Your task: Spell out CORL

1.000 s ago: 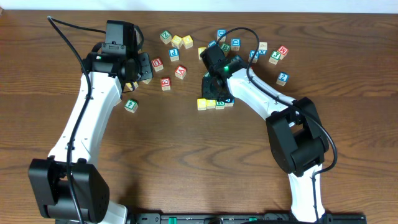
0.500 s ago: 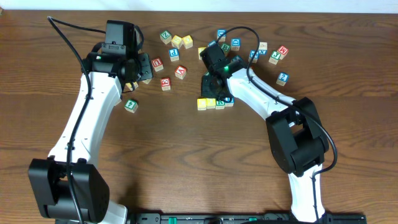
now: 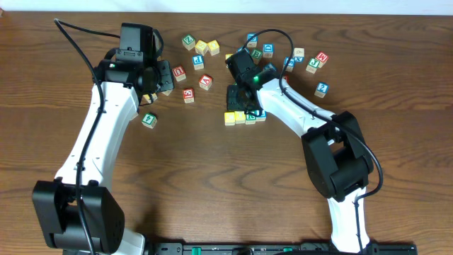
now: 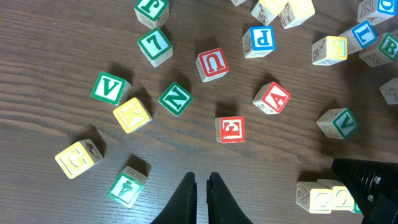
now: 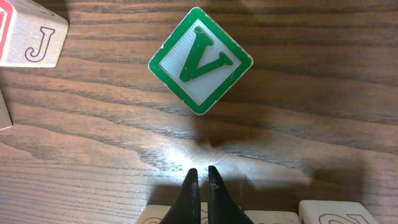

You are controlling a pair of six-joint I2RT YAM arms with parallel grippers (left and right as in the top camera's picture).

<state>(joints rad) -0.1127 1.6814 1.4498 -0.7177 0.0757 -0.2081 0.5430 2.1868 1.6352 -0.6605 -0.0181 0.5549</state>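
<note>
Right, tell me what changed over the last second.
The right hand shifted slightly toward the top of the overhead view, above the block row. It neither grasped nor released anything. The left hand, the row and the scattered blocks stayed put.

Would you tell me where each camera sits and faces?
Overhead: above the table, facing down; left arm, right arm show.
Left wrist: on the left arm, facing down at blocks; left end effector at bottom.
Right wrist: low over the green V block; right end effector at bottom.
Shared: overhead and left wrist show the red E block.
</note>
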